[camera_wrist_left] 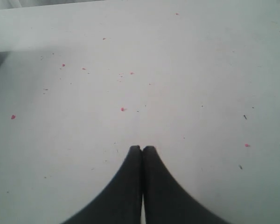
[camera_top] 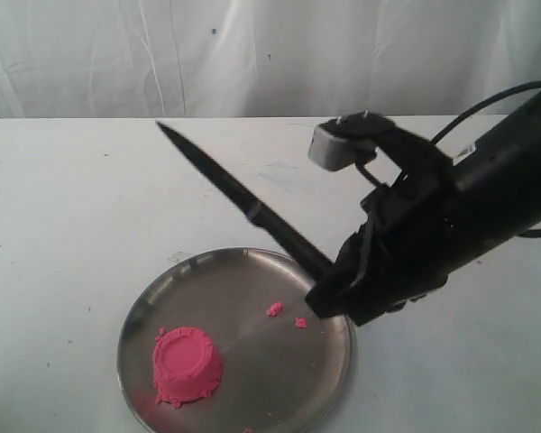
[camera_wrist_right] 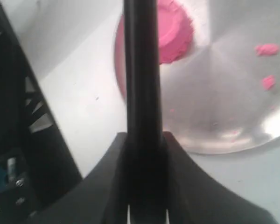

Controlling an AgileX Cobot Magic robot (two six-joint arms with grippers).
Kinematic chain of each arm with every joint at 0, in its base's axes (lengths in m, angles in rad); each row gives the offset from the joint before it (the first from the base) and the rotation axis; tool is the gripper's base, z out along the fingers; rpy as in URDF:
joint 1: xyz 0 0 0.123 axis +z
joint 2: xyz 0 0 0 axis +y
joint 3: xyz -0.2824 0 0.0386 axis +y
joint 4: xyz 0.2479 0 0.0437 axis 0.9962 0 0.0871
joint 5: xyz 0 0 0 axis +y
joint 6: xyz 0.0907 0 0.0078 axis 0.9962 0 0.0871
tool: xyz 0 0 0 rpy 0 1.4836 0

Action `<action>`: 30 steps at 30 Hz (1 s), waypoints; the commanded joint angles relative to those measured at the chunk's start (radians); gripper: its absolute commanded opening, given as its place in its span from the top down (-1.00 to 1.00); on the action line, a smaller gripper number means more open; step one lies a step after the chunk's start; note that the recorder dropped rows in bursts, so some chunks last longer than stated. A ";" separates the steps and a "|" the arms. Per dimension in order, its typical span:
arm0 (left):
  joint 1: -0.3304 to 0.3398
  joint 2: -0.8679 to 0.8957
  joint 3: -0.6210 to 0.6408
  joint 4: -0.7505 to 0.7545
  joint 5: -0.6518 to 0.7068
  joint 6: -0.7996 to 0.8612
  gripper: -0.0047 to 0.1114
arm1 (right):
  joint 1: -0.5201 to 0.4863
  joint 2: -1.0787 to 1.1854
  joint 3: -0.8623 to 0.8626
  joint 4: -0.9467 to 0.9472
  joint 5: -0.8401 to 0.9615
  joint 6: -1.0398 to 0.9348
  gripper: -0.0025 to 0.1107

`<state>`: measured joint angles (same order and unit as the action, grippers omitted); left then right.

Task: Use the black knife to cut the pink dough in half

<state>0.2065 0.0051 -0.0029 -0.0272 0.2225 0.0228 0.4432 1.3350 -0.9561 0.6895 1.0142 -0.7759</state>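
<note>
Exterior view: right hand (camera_top: 323, 281) clenched on black knife (camera_top: 218, 180) handle, blade raised aslant above worktop (camera_top: 63, 225). Pink dough (camera_top: 187, 363) whole, on steel plate (camera_top: 252, 293), near rim. Left hand (camera_wrist_left: 142, 150) clenched, empty. Advice: centre blade over mound, press straight down.

Bright even light; plate (camera_wrist_right: 224, 93) glares; right wrist view blurred.
</note>
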 commanded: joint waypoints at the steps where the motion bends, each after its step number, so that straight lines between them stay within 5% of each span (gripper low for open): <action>1: 0.001 -0.005 0.003 -0.002 0.003 0.004 0.92 | 0.006 -0.096 0.008 -0.095 -0.168 0.084 0.96; 26: 0.001 -0.005 0.003 -0.002 0.003 0.004 0.92 | 0.006 -0.126 0.041 -0.117 -0.147 0.108 0.96; 29: 0.001 -0.005 0.003 -0.026 -0.120 -0.008 0.92 | 0.006 -0.126 0.041 -0.117 -0.149 0.108 0.96; 30: 0.001 -0.005 0.003 -0.082 -0.259 -0.069 0.92 | 0.006 -0.126 0.041 -0.113 -0.149 0.108 0.96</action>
<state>0.2065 0.0051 -0.0029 -0.0469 0.1135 0.0101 0.4476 1.2195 -0.9193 0.5695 0.8707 -0.6663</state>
